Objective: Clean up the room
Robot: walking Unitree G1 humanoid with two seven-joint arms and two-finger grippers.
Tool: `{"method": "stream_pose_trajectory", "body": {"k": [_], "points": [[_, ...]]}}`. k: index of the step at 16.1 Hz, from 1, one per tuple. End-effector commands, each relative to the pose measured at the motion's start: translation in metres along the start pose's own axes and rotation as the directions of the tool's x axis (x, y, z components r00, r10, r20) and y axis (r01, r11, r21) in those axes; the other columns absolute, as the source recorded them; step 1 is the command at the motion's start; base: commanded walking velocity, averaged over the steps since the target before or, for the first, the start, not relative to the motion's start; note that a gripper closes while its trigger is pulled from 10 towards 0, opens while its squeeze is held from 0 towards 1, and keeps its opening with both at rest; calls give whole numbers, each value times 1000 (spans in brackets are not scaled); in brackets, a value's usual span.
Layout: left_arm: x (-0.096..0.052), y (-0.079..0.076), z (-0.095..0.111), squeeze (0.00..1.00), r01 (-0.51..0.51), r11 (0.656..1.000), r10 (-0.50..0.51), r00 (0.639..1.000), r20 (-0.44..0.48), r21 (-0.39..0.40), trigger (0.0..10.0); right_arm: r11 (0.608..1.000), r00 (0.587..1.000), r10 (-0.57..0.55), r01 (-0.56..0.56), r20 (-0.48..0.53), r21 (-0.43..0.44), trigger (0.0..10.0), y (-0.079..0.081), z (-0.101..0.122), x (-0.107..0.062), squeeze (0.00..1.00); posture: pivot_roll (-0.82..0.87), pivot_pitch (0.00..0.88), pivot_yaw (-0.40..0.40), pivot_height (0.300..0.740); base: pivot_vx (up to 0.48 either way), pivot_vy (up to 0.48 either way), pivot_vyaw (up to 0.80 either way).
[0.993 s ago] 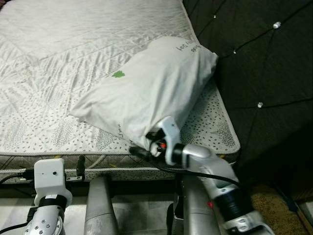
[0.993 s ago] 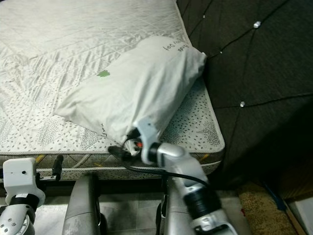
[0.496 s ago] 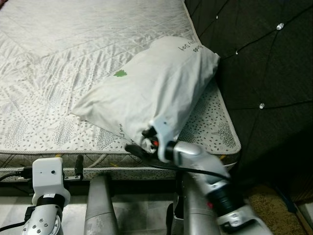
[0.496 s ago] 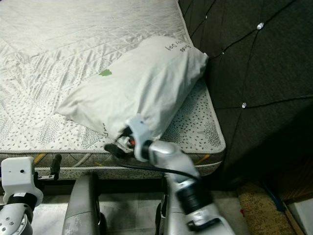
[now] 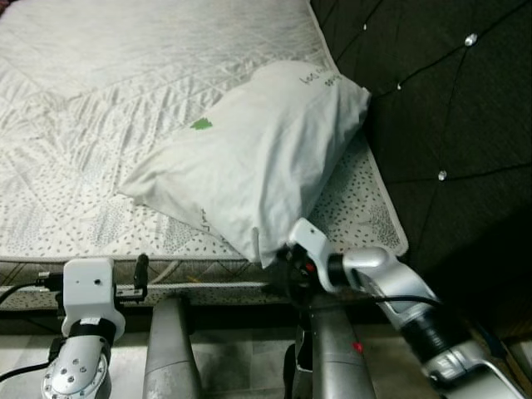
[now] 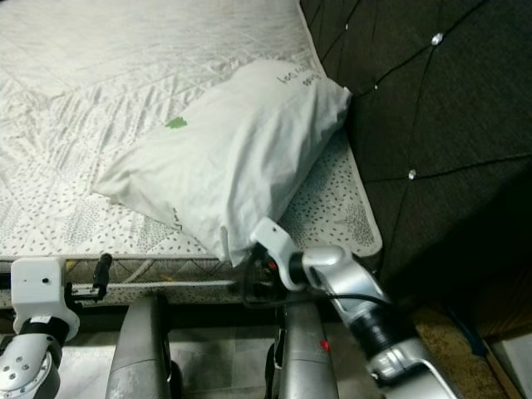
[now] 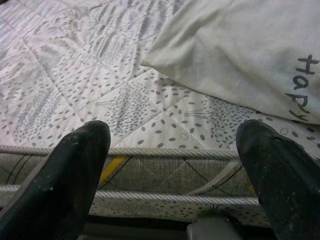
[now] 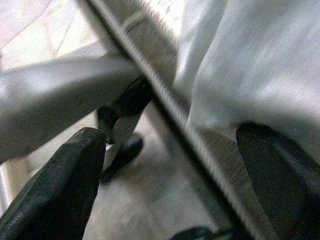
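Pillow (image 5: 259,148), white with a small green mark, lies slantwise across the centre of the head views on the quilted mattress (image 5: 100,91), its upper end against the dark tufted headboard (image 5: 449,108) at the right and its lower corner hanging over the mattress edge. Right gripper (image 8: 170,165) sits at lower centre just beneath that corner with fingers spread and holding nothing. Left gripper (image 7: 172,165), at lower left before the mattress edge, is likewise spread and empty.
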State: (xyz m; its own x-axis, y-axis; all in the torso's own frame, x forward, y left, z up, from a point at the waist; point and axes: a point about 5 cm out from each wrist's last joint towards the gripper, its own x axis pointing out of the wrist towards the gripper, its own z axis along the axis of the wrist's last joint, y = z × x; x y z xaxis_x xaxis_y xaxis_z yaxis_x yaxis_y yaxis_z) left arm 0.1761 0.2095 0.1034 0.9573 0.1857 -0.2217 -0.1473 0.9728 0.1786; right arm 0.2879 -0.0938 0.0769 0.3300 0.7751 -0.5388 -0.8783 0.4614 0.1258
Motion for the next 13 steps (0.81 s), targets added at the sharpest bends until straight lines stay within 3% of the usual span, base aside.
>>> {"method": "stream_pose_trajectory", "body": {"k": [1,4,10,11,13], "points": [[0,-1,-2,0,11,1000,-11,1000,-16,7,10000,997,997,-73,72,33,13,10000,-7,7,0,0,121,88,-54,543,0,0,0],[-1,-2,-6,0,14,1000,-14,999,-29,6,10000,981,974,-139,111,180,158,10000,1,32,11,0,120,90,-62,543,0,0,0],[4,-3,-5,0,23,1000,-23,999,-32,5,10000,885,913,-346,240,216,400,10000,-5,48,14,0,105,102,-49,543,0,0,0],[6,-3,-4,0,22,1000,-22,999,-26,5,10000,837,888,-407,268,215,478,0,-8,48,13,0,105,94,-42,543,0,0,0],[10,-2,-2,0,17,1000,-17,1000,-18,4,10000,778,864,-464,292,194,556,0,-10,49,11,0,102,90,-39,543,0,0,0]]}}
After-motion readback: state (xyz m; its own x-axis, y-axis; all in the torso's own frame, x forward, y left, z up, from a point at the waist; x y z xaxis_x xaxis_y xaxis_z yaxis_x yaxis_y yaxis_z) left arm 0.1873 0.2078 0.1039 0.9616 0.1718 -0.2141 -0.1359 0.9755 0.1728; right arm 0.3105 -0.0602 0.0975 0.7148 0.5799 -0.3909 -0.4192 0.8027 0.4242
